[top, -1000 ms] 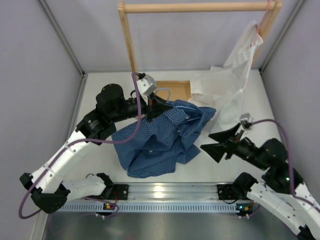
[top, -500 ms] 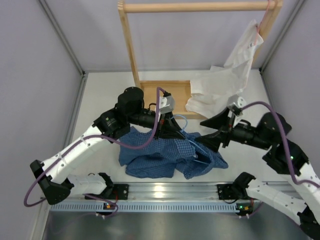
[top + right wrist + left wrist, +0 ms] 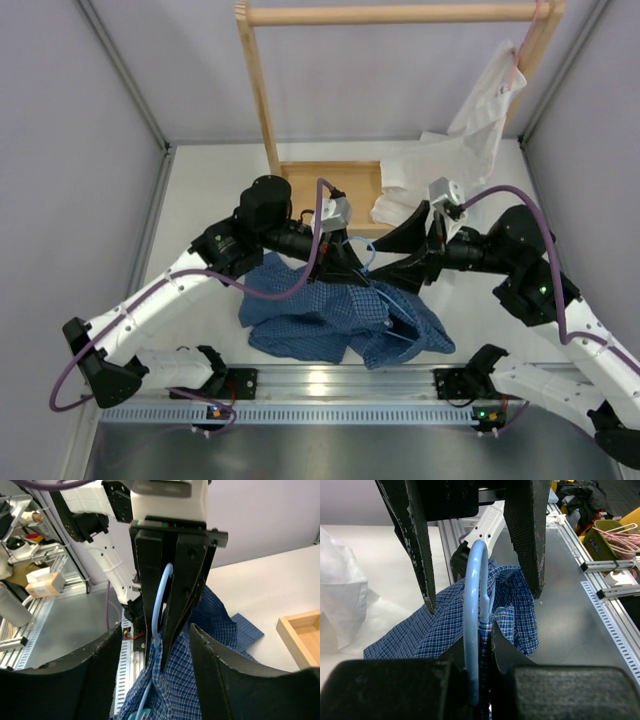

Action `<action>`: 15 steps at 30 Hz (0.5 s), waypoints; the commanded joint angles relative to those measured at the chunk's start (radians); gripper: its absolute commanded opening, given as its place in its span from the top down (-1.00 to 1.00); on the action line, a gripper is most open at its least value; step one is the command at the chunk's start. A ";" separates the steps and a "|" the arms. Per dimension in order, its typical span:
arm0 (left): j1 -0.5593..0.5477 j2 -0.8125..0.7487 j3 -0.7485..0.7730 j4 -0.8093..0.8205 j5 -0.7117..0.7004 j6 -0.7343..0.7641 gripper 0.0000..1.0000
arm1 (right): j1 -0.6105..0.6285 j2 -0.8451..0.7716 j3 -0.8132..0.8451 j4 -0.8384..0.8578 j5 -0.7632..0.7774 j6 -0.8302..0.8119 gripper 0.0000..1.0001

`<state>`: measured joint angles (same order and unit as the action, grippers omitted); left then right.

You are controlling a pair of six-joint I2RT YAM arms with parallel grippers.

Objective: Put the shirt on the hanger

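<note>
Handover stage, apparently: my left tool (image 3: 345,262) clamps hanger (image 3: 472,605) with shirt (image 3: 330,320); my right tool (image 3: 385,258), fingers apart, should next grip it.

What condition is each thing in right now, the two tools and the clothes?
left tool: shut on the hanger.
right tool: open, fingers straddling the hanger's hook.
hanger: gripped, lower part buried in the shirt.
shirt: crumpled, mostly on the table.
white shirt: hanging from the rail, hem on the table.
</note>
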<state>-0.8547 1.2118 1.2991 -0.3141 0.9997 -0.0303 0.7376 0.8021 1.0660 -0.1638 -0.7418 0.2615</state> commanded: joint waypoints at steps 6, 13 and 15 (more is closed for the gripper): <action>-0.009 0.000 -0.020 0.069 0.047 0.021 1.00 | 0.011 0.060 0.005 0.204 -0.047 0.044 0.21; -0.009 -0.009 -0.015 0.067 -0.001 0.021 1.00 | 0.011 0.054 -0.035 0.214 -0.036 0.039 0.99; -0.009 -0.017 -0.012 0.067 -0.030 0.018 0.81 | 0.011 0.043 -0.035 0.208 -0.016 0.033 1.00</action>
<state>-0.8581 1.2201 1.2785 -0.3134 0.9768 -0.0231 0.7395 0.8616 1.0378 -0.0299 -0.7788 0.3153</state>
